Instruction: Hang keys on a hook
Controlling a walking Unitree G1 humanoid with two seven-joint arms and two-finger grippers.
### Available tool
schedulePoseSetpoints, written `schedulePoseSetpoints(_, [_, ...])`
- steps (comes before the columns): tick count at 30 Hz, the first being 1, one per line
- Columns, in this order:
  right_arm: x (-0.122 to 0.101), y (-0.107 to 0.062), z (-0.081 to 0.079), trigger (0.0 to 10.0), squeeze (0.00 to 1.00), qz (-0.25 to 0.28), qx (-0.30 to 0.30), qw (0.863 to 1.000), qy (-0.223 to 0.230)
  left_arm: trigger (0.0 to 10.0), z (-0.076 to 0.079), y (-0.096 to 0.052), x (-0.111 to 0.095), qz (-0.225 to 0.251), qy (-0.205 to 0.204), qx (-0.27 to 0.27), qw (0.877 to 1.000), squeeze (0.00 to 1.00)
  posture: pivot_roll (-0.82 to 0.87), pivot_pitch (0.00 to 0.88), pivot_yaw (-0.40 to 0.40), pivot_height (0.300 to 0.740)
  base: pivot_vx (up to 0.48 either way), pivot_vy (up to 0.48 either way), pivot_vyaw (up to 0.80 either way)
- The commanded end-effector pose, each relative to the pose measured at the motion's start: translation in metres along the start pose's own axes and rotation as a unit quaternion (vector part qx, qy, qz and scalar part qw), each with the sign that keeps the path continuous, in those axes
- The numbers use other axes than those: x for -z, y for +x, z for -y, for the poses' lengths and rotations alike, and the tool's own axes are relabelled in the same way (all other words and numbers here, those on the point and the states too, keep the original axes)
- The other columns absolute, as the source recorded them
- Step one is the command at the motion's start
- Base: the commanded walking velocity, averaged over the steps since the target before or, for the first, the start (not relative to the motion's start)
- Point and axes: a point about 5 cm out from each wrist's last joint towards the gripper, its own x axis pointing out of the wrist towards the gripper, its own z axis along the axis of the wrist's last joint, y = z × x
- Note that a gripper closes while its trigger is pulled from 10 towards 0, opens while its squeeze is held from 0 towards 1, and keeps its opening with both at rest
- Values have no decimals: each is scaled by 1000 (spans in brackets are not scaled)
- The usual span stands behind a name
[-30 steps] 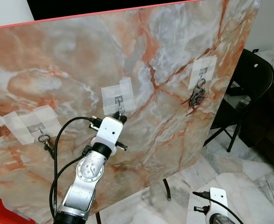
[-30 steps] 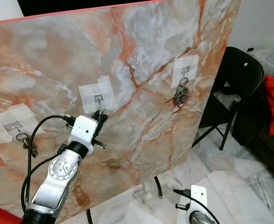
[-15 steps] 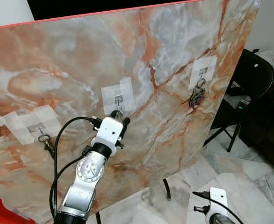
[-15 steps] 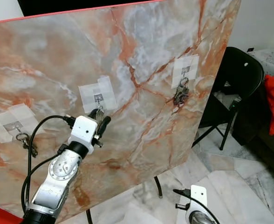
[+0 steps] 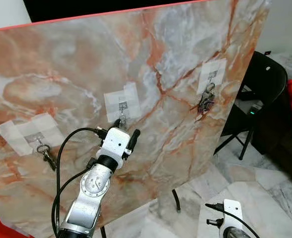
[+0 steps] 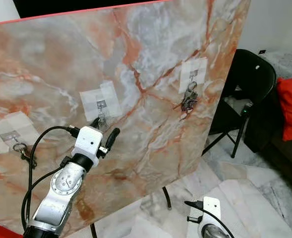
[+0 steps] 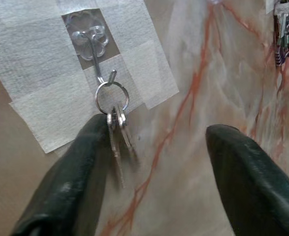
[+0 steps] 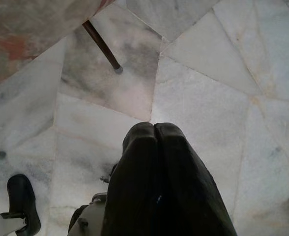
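Against the marbled board (image 5: pixel 61 64), my left gripper (image 7: pixel 154 162) sits just below the middle hook (image 7: pixel 93 46), and its fingers are now spread wide — half a second ago they were closer together around the keys. The keys (image 7: pixel 116 132) hang by their ring from the hook's wire, over the white tape patch (image 7: pixel 46 113); one finger (image 7: pixel 71 172) lies right beside them, possibly brushing them, while the other stands well apart. So the release is made, and as I judge it the keys bear on the hook alone — this hanging looks done.

Two other hooks on the board carry key bunches too, one far to my left (image 5: pixel 44 151) and one to my right (image 5: pixel 204 101).

My right gripper (image 8: pixel 157 142) hangs idle over the marble floor (image 8: pixel 223 59), fingers pressed together.

What remains, I think, is to draw the left arm back without catching the ring.
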Motion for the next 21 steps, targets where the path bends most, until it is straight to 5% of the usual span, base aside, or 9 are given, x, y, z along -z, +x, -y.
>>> schedulePoseSetpoints(1, [0, 0, 0, 10000, 0, -2, 1, 1000, 2, 10000, -6, -3, 1, -3, -1, -11, 1000, 1000, 28, 0, -13, 736, 0, 0, 0])
schedulePoseSetpoints(2, [0, 0, 0, 10000, 0, -2, 2, 1000, 1, 10000, -6, -4, 2, -6, 1, -12, 1000, 0, 29, 0, -16, 736, 0, 0, 0])
schedulePoseSetpoints(21, [0, 0, 0, 10000, 0, -3, 3, 1000, 0, 10000, -11, -49, 33, -65, -7, -18, 998, 0, 27, 0, -14, 736, 0, 0, 0])
